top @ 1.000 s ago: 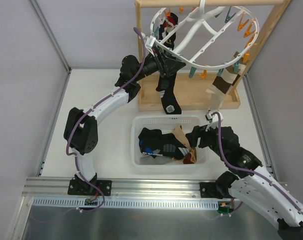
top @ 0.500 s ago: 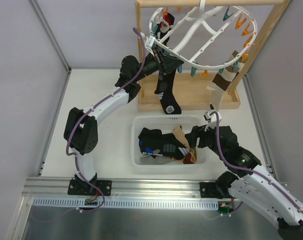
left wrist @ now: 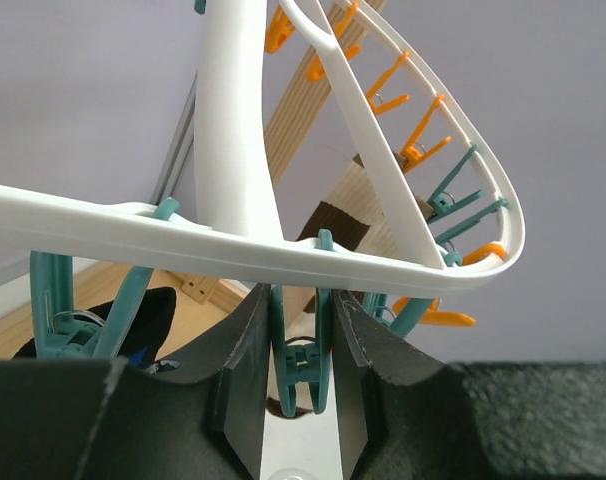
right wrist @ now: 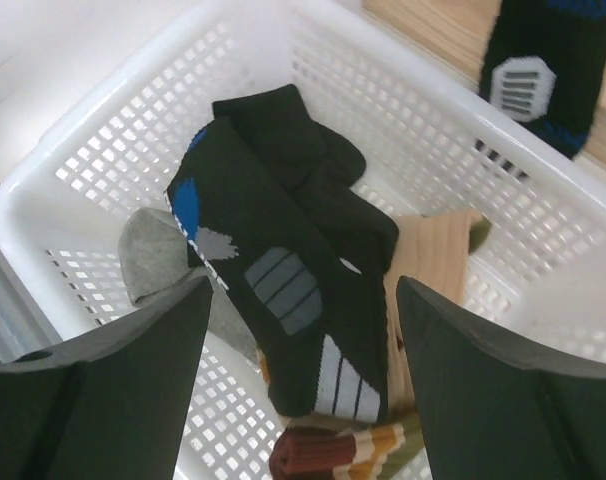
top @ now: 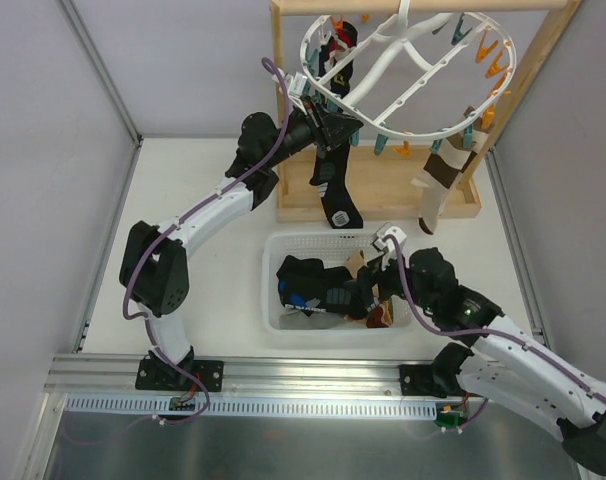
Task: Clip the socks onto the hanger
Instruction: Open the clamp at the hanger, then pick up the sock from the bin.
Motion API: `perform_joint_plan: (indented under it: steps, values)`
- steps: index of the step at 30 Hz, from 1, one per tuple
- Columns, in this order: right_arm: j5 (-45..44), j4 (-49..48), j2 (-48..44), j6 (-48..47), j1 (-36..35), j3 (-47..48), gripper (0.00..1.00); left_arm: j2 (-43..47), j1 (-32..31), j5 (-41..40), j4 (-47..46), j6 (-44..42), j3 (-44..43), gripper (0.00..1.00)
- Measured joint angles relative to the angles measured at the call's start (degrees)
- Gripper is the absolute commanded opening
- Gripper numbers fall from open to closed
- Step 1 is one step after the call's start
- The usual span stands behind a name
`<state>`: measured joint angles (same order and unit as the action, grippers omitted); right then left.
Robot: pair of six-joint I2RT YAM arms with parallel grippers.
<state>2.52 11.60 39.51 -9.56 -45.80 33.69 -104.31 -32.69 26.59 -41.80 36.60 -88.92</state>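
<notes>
The left gripper (left wrist: 301,335) is narrow, both fingers (left wrist: 245,370) pinched on a teal clothespin (left wrist: 299,360). The clip dangles from the hanger (left wrist: 133,225) ring, which runs right across the fingertips. Orange pegs (left wrist: 423,150) and more teal ones sit along the ring's far curve beyond the gripper. Just below this gripper a hanging black sock (top: 335,190) drops from the ring toward the wooden stand (top: 403,205) base. On the ring's opposite side, well apart from the gripper, hangs a brown-and-cream sock (top: 438,185).

The right gripper (right wrist: 303,290) is spread wide with nothing between its fingers, over the white basket (right wrist: 403,100). Straight under it lies a loose black sock (right wrist: 273,250) with blue and white marks. A grey sock (right wrist: 148,250) lies by one finger, a tan sock (right wrist: 433,255) by the other. The fingertips are clear of the fabric.
</notes>
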Motion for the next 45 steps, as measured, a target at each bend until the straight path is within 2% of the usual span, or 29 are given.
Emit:
perform_joint_plan:
  steps: [4,9,13,20,28,31,32,34,35,37,38,45]
  values:
    - [0.7,-3.1,7.4,-4.9,-4.2,1.4,0.78,1.4,-0.4,-0.7,2.4,-1.0,0.1,0.00]
    - [-0.7,-4.1,23.5,-10.8,-10.3,8.0,0.77,1.7,-0.4,-1.4,3.7,-1.9,0.1,0.00]
    - [-1.8,-6.2,34.7,-13.5,-12.0,13.3,0.77,1.9,-0.4,-1.7,3.7,-2.8,0.6,0.00]
    - [-3.7,-8.2,42.9,-13.7,-11.9,18.8,0.77,2.6,-0.4,-1.7,4.3,-3.3,0.8,0.00]
    - [1.2,-11.6,51.7,-12.1,-11.9,21.6,0.72,2.6,-0.4,-1.7,4.6,-3.8,0.8,0.00]
    - [2.4,-11.4,53.4,-11.7,-11.9,21.6,0.62,2.7,-0.4,-1.7,4.6,-4.2,0.8,0.00]
    - [2.7,-11.4,53.6,-11.6,-11.9,21.6,0.49,2.7,-0.4,-1.7,4.6,-4.3,0.8,0.00]
    - [3.0,-11.6,53.6,-11.4,-11.8,21.6,0.37,2.7,-0.4,-1.7,4.7,-4.5,0.8,0.00]
    - [3.1,-11.9,53.6,-11.1,-11.8,21.6,0.24,2.7,-0.4,-1.7,4.7,-4.7,0.8,0.00]
    - [3.5,-12.3,53.6,-10.8,-11.8,21.6,0.12,2.7,-0.4,-1.7,4.7,-4.8,0.8,0.00]
    - [3.6,-12.5,53.5,-10.4,-11.8,21.5,0.02,2.7,-0.4,-1.7,4.7,-4.9,0.8,0.00]
    - [2.5,-14.6,47.5,-9.0,-11.6,16.0,0.01,3.7,-0.4,-1.9,4.8,-6.1,1.7,0.00]
